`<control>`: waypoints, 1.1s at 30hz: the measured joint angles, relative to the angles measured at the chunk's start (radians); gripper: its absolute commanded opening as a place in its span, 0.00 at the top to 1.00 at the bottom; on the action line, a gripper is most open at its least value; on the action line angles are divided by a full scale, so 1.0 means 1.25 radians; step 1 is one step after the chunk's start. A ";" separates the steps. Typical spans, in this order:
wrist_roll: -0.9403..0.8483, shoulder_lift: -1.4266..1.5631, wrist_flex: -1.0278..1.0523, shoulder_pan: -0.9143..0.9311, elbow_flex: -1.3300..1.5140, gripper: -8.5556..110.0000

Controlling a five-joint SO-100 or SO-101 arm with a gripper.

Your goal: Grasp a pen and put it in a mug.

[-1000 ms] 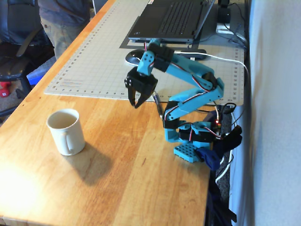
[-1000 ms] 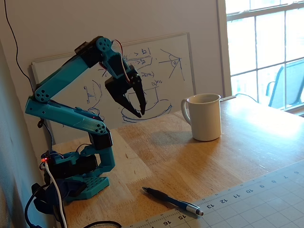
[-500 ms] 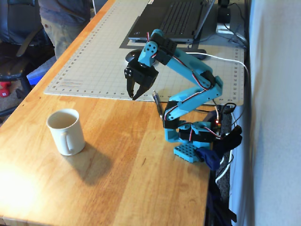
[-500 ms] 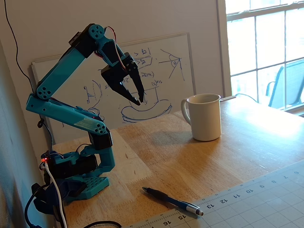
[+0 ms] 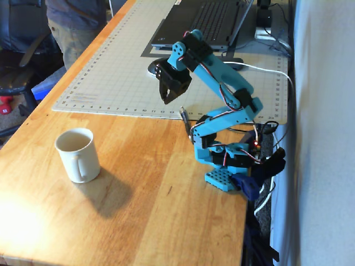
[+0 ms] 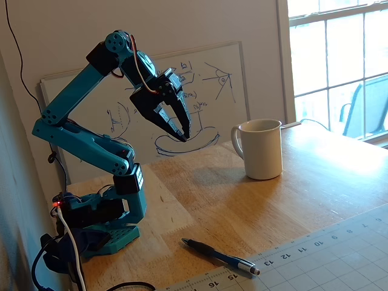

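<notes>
Fingers (image 6: 183, 134) hung in the air well above the bench (image 6: 315, 182), shut, nothing between them; in a fixed view from above they (image 5: 166, 100) read as together, tips pointing down over the cutting mat (image 5: 111, 72).

Pen (image 6: 219, 257) lay flat on the bench at the mat's (image 6: 339, 254) near edge, well below the fingers and toward the camera in that fixed view. Long axis ran slantwise, dark end toward the arm's base (image 6: 100, 227), silvery tip resting at the mat's ruler edge. In a fixed view from above only a sliver of the pen (image 5: 186, 123) showed, beside the arm's lower link, just below and to the right of the fingers there. Judged: fingers need to drop and come back toward the base, and turn to close across the barrel.

Mug (image 6: 260, 149) stood upright and empty, handle toward the arm, well apart from the pen; also clear in the other fixed view (image 5: 77, 154).

Count: one pen, one mug, one arm.
</notes>
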 measured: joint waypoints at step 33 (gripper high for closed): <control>0.433 -0.135 -0.115 0.281 0.000 0.92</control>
